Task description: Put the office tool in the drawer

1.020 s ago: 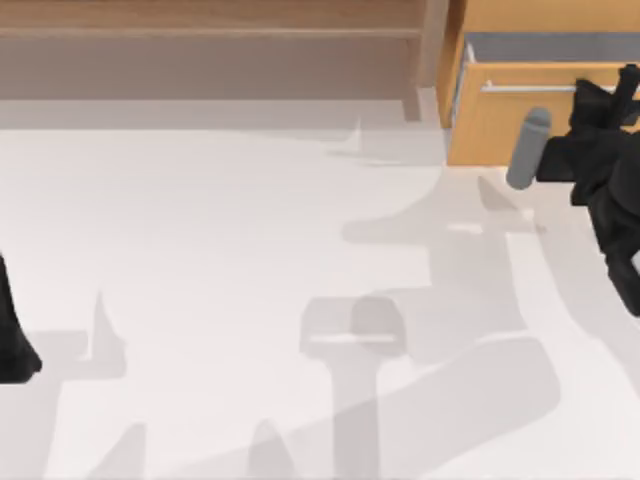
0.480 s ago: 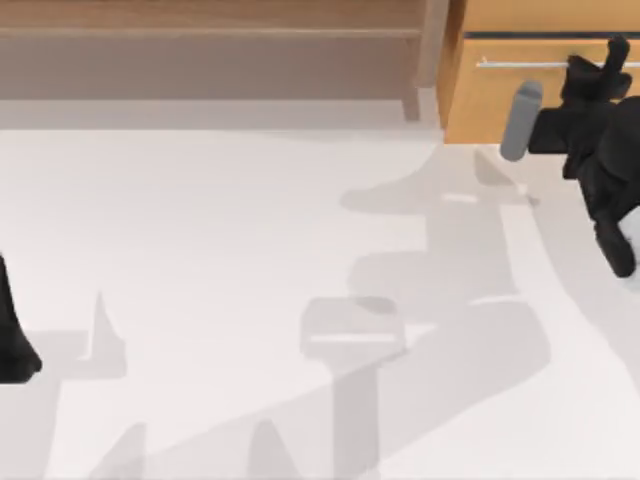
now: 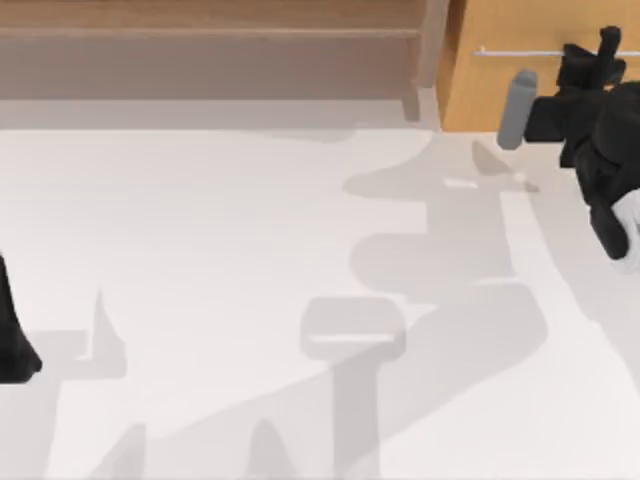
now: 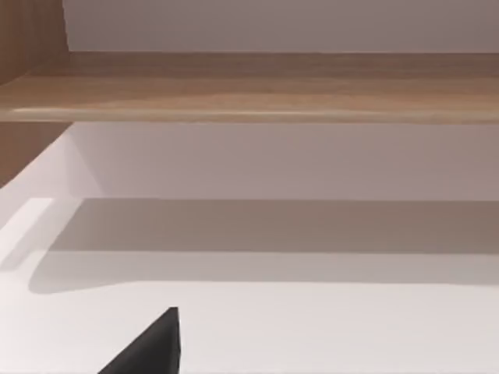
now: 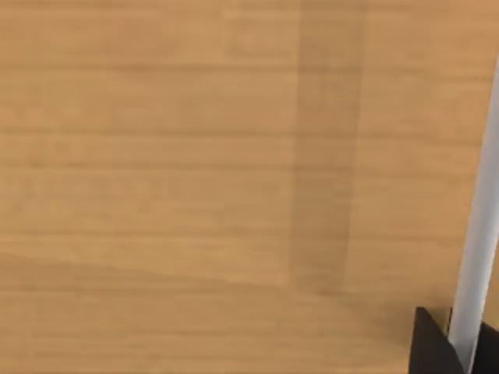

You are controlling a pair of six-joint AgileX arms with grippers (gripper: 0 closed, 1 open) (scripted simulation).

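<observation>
The drawer (image 3: 530, 95) stands at the back right, its tan front pushed flush into the cabinet. A thin silver handle (image 3: 520, 51) runs across it. My right gripper (image 3: 603, 48) is at the right part of that handle. In the right wrist view the silver handle (image 5: 477, 257) runs between two dark fingertips (image 5: 427, 347) against the wood front (image 5: 195, 156). The office tool is out of view. My left arm (image 3: 14, 335) is parked at the table's left edge, and one dark fingertip (image 4: 152, 351) shows in the left wrist view.
A long wooden shelf unit (image 3: 200, 40) runs along the back left, seen also as a wooden shelf (image 4: 249, 89) in the left wrist view. The white table (image 3: 250, 250) spreads in front, crossed by grey shadows. A grey cylinder (image 3: 514, 108) sticks out from the right arm.
The drawer, open a second ago with its grey inside showing, has slid back shut. My right gripper moved toward the back with the handle. The left arm stayed still.
</observation>
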